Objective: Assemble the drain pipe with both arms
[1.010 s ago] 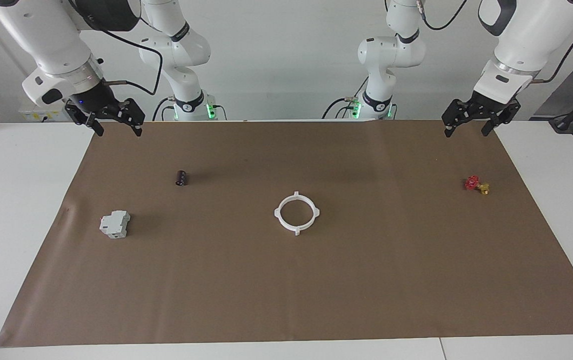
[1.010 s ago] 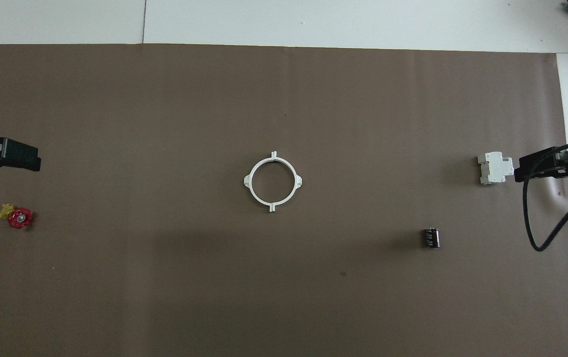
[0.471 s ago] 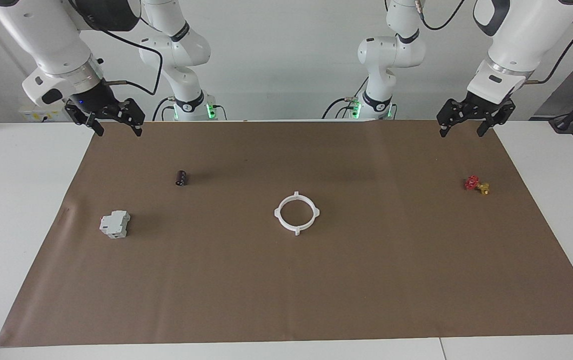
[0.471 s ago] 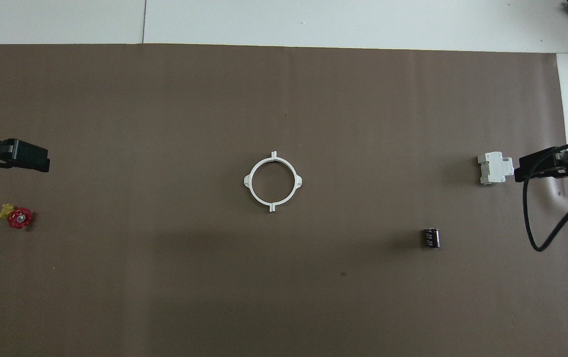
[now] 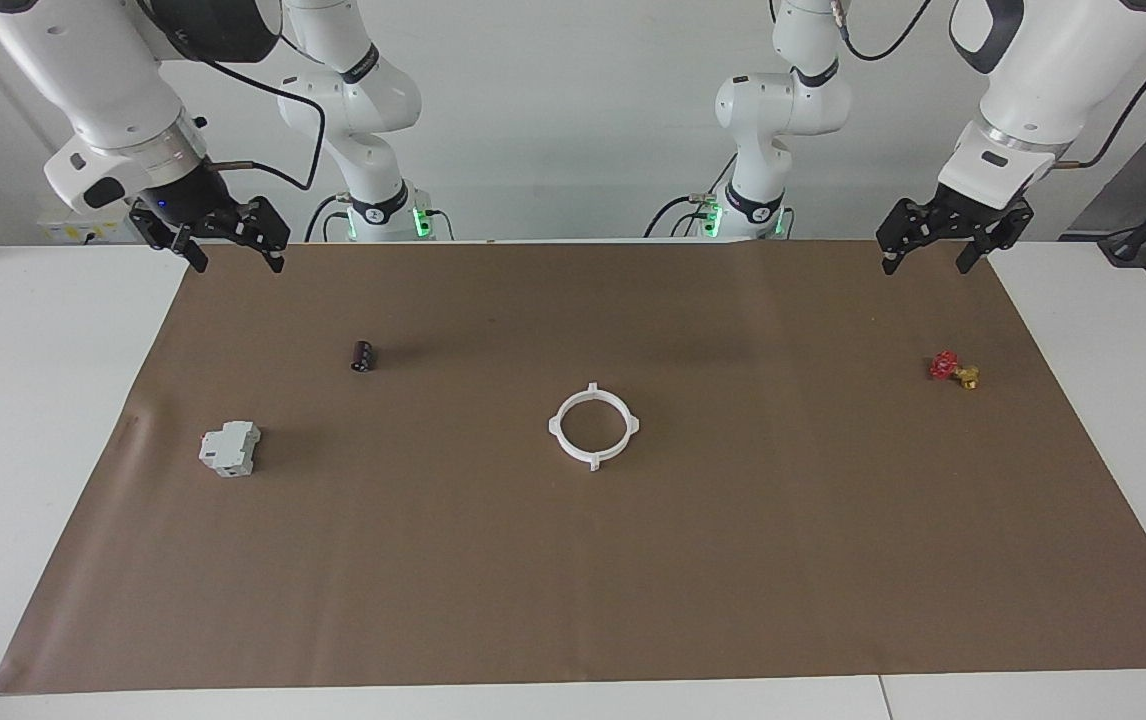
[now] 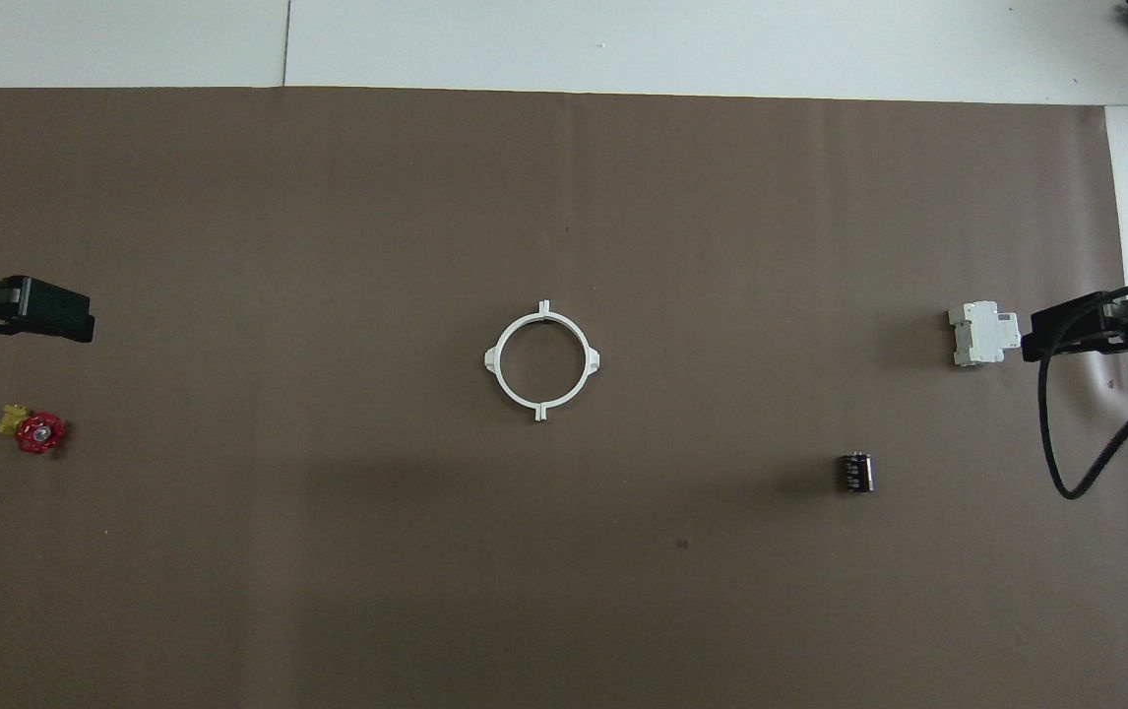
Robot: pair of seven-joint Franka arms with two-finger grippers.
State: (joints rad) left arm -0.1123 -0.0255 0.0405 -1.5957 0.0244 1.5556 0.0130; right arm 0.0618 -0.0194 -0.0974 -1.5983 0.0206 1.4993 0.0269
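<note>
Two half-rings already form one closed drain pipe [image 5: 593, 427] in the middle of your brown mat [image 5: 733, 560]. Your left gripper [image 5: 941, 247] and right gripper [image 5: 228, 246] both hang spread and empty over the mat's corners nearest the robots, well apart from it.

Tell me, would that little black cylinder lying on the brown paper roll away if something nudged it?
Probably. The black cylinder lies on its side on flat brown paper with nothing against it, so a sideways push would likely roll it. It looks small and short, so probably light. Pushed along its axis, it might just slide.
</note>
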